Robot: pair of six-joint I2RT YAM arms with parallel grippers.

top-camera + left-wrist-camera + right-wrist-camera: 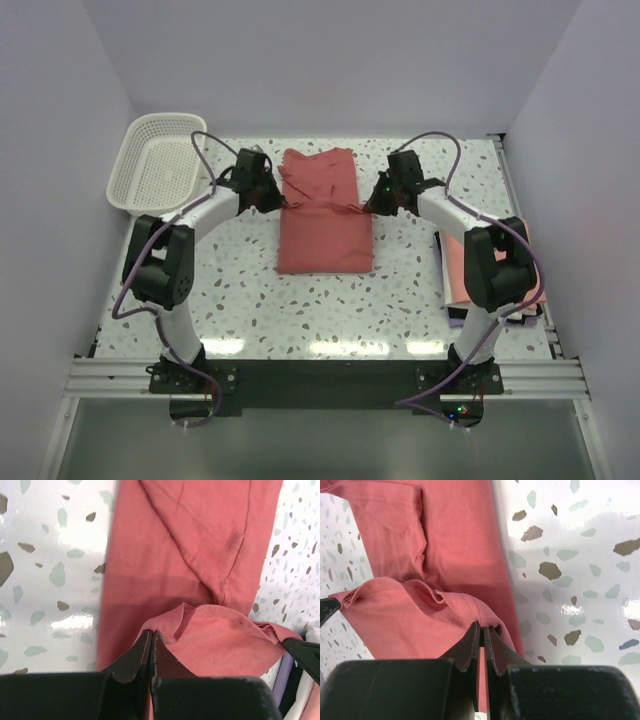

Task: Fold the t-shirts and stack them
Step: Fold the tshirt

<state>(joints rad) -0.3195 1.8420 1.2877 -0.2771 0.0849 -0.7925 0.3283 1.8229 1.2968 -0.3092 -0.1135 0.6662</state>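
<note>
The dusty red t-shirt (325,240) is grasped at opposite edges by the left pincer (151,636) and right pincer (482,629).

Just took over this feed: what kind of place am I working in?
Probably a lab test cell, not a home: plain pale walls enclose a speckled table, and the left arm and right arm are mounted on an aluminium rail at its near edge.

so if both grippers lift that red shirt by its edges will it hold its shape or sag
Likely floppy: the red t-shirt puckers into soft folds where the left gripper and right gripper pinch it. It will probably sag between the two grips. It looks thin, so it should slide easily on the glossy table.
</note>
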